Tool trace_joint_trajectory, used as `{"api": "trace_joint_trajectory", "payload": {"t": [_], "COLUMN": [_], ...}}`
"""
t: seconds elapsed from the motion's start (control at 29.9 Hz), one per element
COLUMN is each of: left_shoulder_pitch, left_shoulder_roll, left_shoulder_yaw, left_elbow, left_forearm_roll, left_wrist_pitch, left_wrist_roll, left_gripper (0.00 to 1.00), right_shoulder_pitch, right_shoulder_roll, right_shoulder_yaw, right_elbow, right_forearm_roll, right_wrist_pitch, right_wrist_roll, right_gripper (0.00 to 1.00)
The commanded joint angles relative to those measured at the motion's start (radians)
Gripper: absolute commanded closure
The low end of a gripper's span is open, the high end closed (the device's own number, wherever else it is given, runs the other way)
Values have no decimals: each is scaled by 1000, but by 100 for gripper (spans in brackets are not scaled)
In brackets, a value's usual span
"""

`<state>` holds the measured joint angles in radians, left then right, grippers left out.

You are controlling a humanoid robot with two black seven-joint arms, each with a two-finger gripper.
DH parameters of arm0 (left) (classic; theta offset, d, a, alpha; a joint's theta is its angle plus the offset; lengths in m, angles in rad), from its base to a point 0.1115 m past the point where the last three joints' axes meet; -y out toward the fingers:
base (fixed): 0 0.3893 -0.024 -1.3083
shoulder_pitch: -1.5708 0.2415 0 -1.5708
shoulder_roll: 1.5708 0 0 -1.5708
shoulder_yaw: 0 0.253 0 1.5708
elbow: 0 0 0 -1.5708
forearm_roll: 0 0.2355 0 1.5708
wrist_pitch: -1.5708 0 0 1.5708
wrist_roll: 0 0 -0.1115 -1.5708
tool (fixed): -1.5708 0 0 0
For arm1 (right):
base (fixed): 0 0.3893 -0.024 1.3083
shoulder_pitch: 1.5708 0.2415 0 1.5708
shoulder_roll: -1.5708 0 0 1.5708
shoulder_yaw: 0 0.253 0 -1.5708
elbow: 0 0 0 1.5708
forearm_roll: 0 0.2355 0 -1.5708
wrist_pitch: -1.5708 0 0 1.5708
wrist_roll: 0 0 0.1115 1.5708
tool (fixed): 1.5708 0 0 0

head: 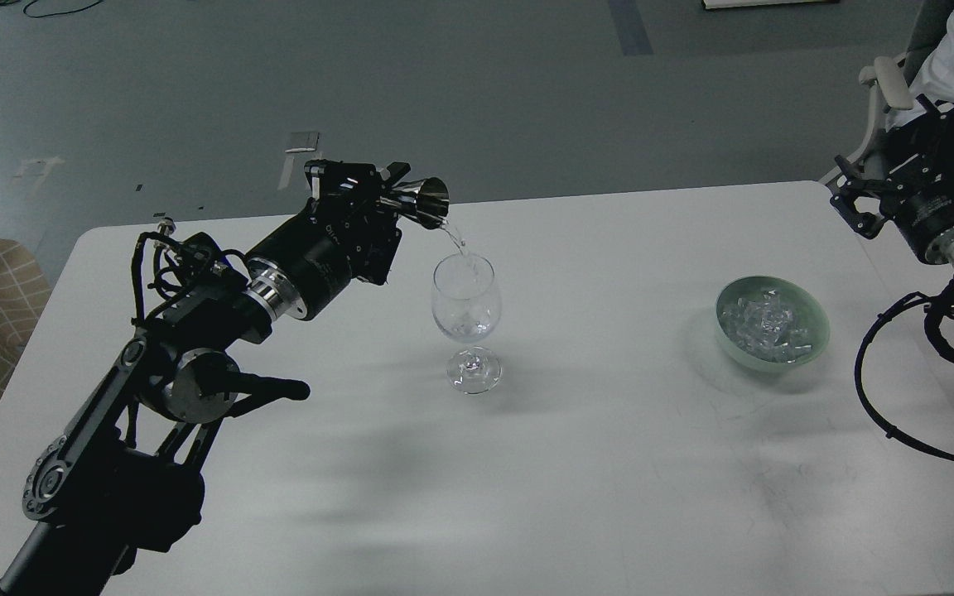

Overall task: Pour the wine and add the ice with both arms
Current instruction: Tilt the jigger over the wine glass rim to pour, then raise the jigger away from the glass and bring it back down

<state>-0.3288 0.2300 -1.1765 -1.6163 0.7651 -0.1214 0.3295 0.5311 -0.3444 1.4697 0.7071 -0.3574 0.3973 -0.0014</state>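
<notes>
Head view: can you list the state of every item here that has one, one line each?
Metal cup: tipped over the glass, pouring.
Wine: streaming into the glass.
Wine glass: upright, a little liquid inside.
Bowl: upright on the table, holding ice.
Ice: piled in the bowl.
Left gripper: closed on the metal cup.
Right gripper: holding nothing; fingers unclear.

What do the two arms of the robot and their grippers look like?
Both arms are black and jointed, with thick cylindrical segments, silver metal rings and looped black cables. The left arm carries small pale lettering near its black, angular left gripper. The right arm ends in a black claw-like right gripper.
</notes>
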Motion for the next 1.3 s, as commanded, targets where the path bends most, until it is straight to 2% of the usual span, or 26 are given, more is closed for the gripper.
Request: {"api": "trace_joint_trajectory", "payload": {"t": [0.0,0.47,0.64,0.7,0.8,1.04,1.27], "left_shoulder_pitch": [0,-38,-53,-81,-113,-131,-119], "left_shoulder_roll": [3,8,11,11,20,89,74], "left_shoulder_yaw": [0,0,0,1,27,116,78], "left_elbow": [-1,-10,-79,-94,-94,-96,-100], "left_forearm_roll": [80,284,385,427,474,513,458], "left_wrist_pitch": [-31,-32,-32,-32,-34,-32,-18], "left_wrist_roll": [-1,-13,2,31,40,40,42], "left_gripper": [86,86,86,86,86,87,87], "right_shoulder_pitch": [0,0,0,0,3,4,0], "right_shoulder_roll": [-1,7,5,7,8,8,1], "right_shoulder_yaw": [0,-2,0,-2,0,-3,-5], "right_elbow": [-1,3,2,5,5,14,8], "right_forearm_roll": [0,0,0,0,0,0,0], "right_wrist_pitch": [0,0,9,12,12,14,14], "right_wrist_roll": [0,0,0,-2,0,-2,-2], "right_gripper": [0,0,0,0,0,0,0]}}
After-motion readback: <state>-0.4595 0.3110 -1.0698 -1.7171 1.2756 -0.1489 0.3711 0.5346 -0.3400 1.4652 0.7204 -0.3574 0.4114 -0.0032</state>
